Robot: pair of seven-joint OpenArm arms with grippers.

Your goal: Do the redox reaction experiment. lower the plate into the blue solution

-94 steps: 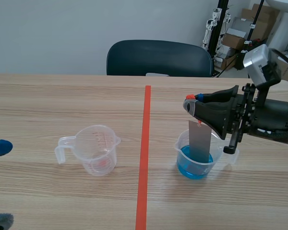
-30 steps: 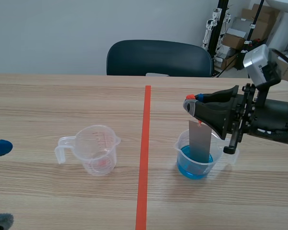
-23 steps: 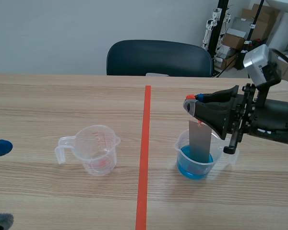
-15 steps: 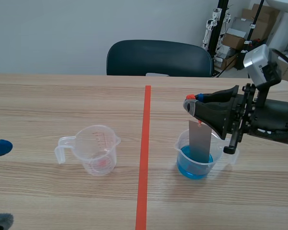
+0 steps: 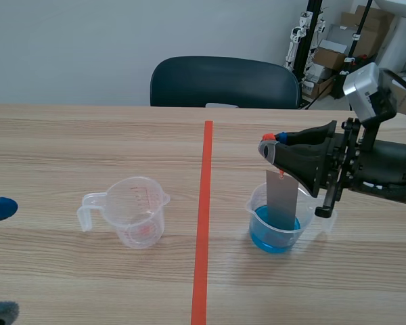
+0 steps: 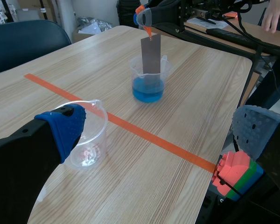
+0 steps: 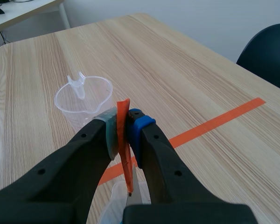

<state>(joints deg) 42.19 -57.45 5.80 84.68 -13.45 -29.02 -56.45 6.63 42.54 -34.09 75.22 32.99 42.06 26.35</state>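
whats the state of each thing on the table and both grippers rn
plate: hanging upright inside the blue cup, lower edge at the liquid
blue cup: upright, part full of blue solution
clear cup: upright, looks empty
right gripper: shut on orange tab
left gripper: open

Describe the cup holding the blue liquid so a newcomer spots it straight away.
Start at the orange-red tape line down the middle of the wooden table. On the right arm's side of it, under the right pincer, stands a clear plastic beaker. Unlike the other clear measuring cup across the line, it holds blue solution, with a grey metal plate standing in it.
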